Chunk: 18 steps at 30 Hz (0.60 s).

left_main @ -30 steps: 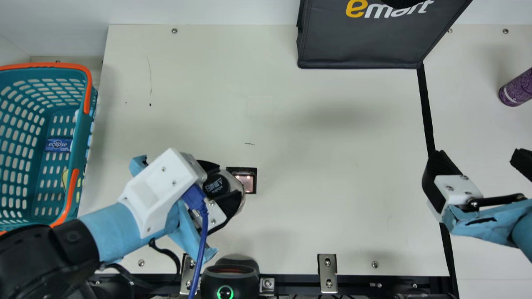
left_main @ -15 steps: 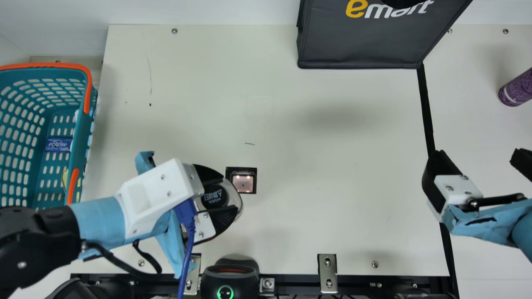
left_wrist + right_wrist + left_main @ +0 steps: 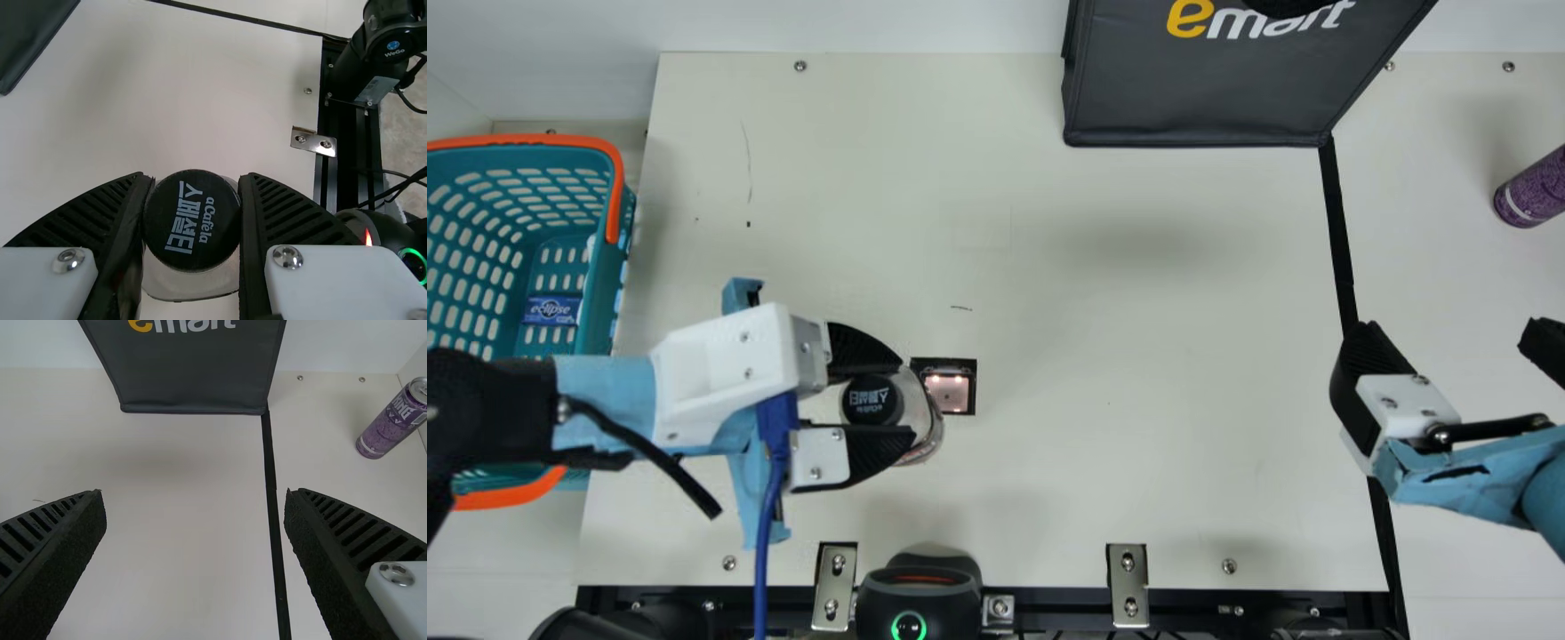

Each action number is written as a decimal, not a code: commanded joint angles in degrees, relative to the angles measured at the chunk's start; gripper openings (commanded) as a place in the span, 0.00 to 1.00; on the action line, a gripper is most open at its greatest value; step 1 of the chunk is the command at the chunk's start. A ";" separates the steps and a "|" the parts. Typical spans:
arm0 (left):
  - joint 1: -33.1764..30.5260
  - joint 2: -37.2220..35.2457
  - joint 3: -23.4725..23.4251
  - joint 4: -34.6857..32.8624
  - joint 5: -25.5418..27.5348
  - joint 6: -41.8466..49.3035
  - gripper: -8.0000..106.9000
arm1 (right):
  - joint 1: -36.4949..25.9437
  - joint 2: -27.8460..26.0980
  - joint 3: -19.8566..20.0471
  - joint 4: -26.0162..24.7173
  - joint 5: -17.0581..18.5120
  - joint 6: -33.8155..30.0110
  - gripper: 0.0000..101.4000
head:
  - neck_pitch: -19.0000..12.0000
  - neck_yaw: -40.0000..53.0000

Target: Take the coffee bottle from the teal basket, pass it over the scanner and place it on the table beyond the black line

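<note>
Left arm's twisting the bottle by the scanner

So the left gripper [image 3: 905, 398] has its fingers closed to the width of the cap, snug around it. The arm has swung round and the cap print has turned with it, probably hunting for the barcode. Bottle's just beside the scanner [image 3: 947, 392], so crossing the black line [image 3: 1336, 231] comes later, I reckon. Looks clearly tilted: black cap, pale print, clear shoulder.
</note>
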 commanded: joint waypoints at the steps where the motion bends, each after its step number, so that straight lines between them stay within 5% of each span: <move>1: 2.28 0.76 -0.12 -1.03 2.48 5.91 0.00 | 0.00 0.00 0.00 0.00 0.00 0.00 0.94 | -1.66 0.09; 18: 1.11 8.55 0.78 -4.42 0.26 13.74 0.00 | 0.00 0.00 0.00 0.00 0.00 0.00 0.94 | -1.66 0.09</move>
